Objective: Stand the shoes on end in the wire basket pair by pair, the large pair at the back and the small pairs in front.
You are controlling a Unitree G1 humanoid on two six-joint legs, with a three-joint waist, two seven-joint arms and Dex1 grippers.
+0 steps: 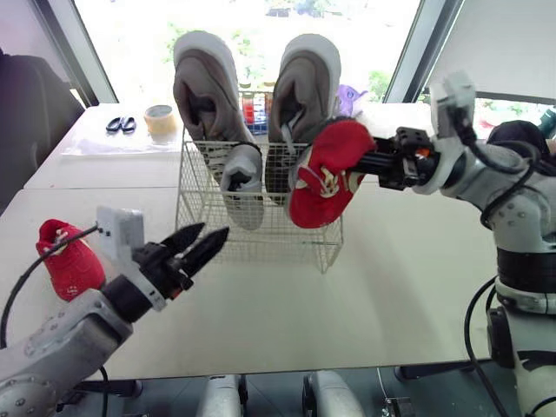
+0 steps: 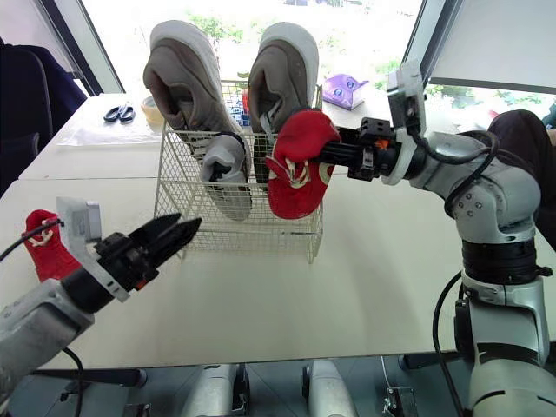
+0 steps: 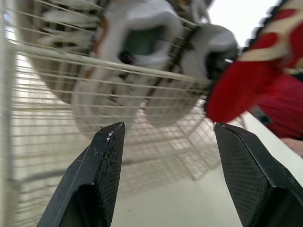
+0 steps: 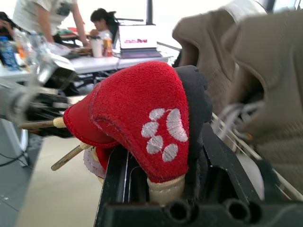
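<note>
Head cameras: the right gripper (image 1: 365, 159) was clamped on the toe of a red shoe (image 1: 323, 178), which hung heel-down off its fingertips at the front edge of the wire basket (image 1: 261, 239). The large grey pair (image 1: 208, 87) and two small grey shoes (image 1: 243, 184) stood inside. The left gripper (image 1: 201, 241) hovered, fingers apart, with the second red shoe (image 1: 68, 261) behind them on the desk (image 1: 365, 295).

Left wrist: basket wire lay straight beyond the spread fingers (image 3: 102, 175).

Right wrist: the fingers pinched the red shoe.

- Left arm (image 1: 61, 343): silver-grey casing, black wrist section.
- Right arm (image 1: 521, 208): matching silver-grey shells, black joint rings.
- Left gripper (image 1: 215, 228), right gripper (image 1: 358, 160): two black tapered fingers (image 3: 106, 161) each, pads cross-hatched.
- White boxy camera housing (image 1: 122, 233) on each wrist.
- Black cables (image 1: 467, 326) trail from both arms.
- Small orange mark (image 1: 423, 154) at the right wrist.
</note>
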